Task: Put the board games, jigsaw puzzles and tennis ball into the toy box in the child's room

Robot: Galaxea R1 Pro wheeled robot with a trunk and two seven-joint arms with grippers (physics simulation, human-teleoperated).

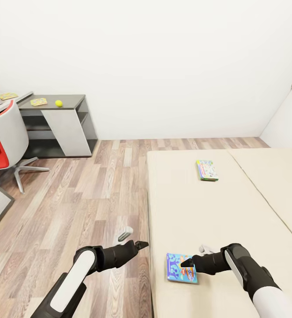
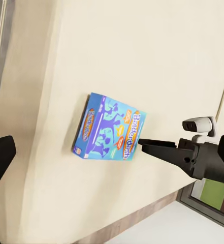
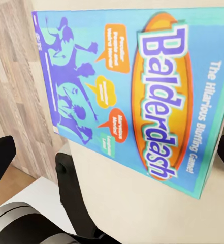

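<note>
The blue Balderdash box (image 1: pixel 181 267) lies flat on the bed (image 1: pixel 234 207), close to the bed's near edge by the wood floor (image 1: pixel 75 203). The right gripper (image 1: pixel 186 263) is over the box's right side, fingers (image 3: pixel 0 162) spread wide to either side of it. The left gripper (image 1: pixel 135 238) hangs above the floor just off the bed's edge, fingers wide, holding nothing. The green-edged game box (image 1: pixel 207 170) lies further up the bed. Well away from the bed, the tennis ball (image 1: pixel 58 103) and a jigsaw sheet (image 1: pixel 39 101) rest on the dark worktop (image 1: pixel 71 102).
</note>
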